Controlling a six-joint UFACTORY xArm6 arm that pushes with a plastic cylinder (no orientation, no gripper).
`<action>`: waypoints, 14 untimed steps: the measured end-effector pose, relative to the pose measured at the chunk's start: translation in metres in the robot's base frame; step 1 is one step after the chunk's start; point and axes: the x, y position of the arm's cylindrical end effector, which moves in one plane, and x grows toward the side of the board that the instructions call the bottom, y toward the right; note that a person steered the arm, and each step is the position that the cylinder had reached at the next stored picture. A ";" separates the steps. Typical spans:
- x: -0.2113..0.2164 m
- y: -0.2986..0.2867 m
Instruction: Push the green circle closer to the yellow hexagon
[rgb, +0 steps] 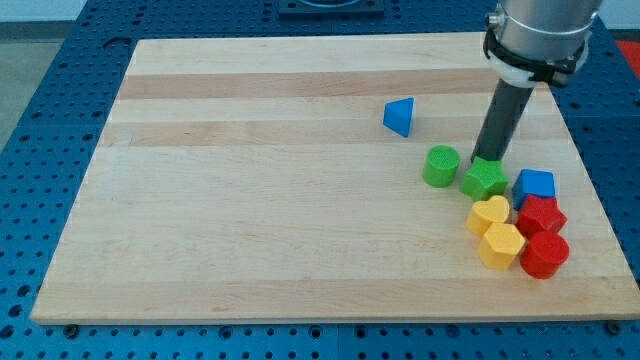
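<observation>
The green circle (440, 166) stands right of the board's middle. The yellow hexagon (501, 245) lies below and to its right, near the view's bottom right. A green star-shaped block (484, 179) sits just right of the circle, between the two. My tip (482, 158) is at the star's top edge, right of the green circle and a small gap from it. The dark rod (505, 115) rises toward the view's top right.
A yellow heart-shaped block (488, 214) touches the hexagon's top. A blue cube (536, 185), a red star-like block (541, 214) and a red round block (545, 254) cluster at the right. A blue triangle (399, 116) lies above the circle. The wooden board (250, 200) ends near the cluster.
</observation>
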 end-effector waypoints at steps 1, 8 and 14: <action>0.006 0.000; -0.038 -0.072; 0.040 -0.095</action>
